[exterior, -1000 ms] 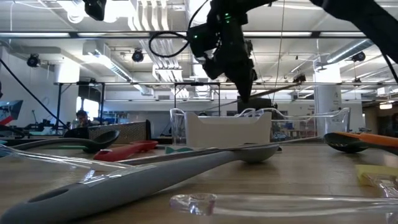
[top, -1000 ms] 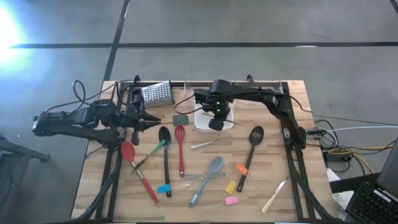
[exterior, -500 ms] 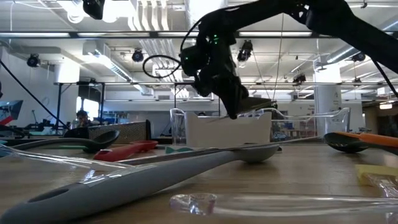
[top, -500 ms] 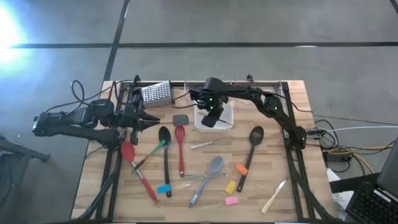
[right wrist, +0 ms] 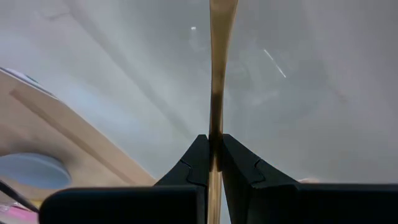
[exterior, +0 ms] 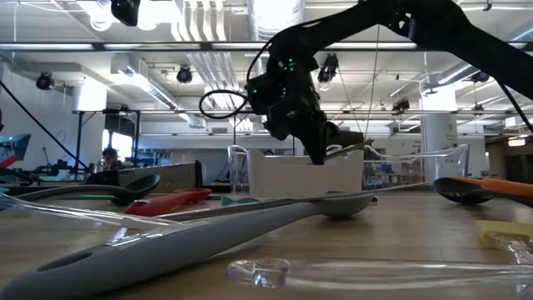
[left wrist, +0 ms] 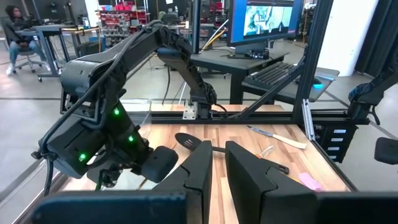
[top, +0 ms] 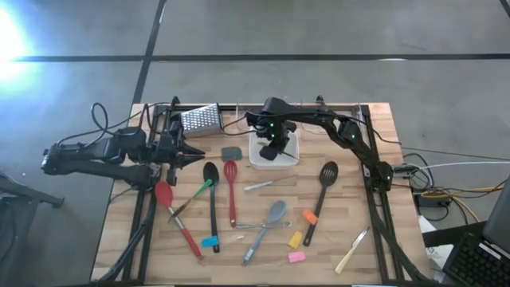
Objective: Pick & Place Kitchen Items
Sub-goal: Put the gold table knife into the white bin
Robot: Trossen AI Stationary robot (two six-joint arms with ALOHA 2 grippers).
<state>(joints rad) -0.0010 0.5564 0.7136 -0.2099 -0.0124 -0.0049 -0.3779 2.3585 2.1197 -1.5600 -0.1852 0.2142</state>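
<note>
I am keeping the right claw [right wrist: 211,163] clenched on a wooden stick [right wrist: 217,74] — the grip sits low on the shaft so the long end leads forward. From above, that claw [top: 273,151] is hanging over the white tray [top: 291,153] at the far middle of the surface [top: 351,215]; from the low camera the stick [exterior: 348,149] is slanting just above the tray's front wall [exterior: 300,177], so I judge I am lining it up to drop inside, not beside it. Whether the tip is touching the tray, I cannot tell.

The left claw [left wrist: 219,163] is waiting at the left side, fingers nearly together and grasping nothing.

Still lying loose are the red spatula [top: 231,191], the slotted spoon [top: 321,191], the grey spoon [top: 267,227] and the small coloured pieces — all well apart from the tray. The grater [top: 199,120] is standing at the far left.
</note>
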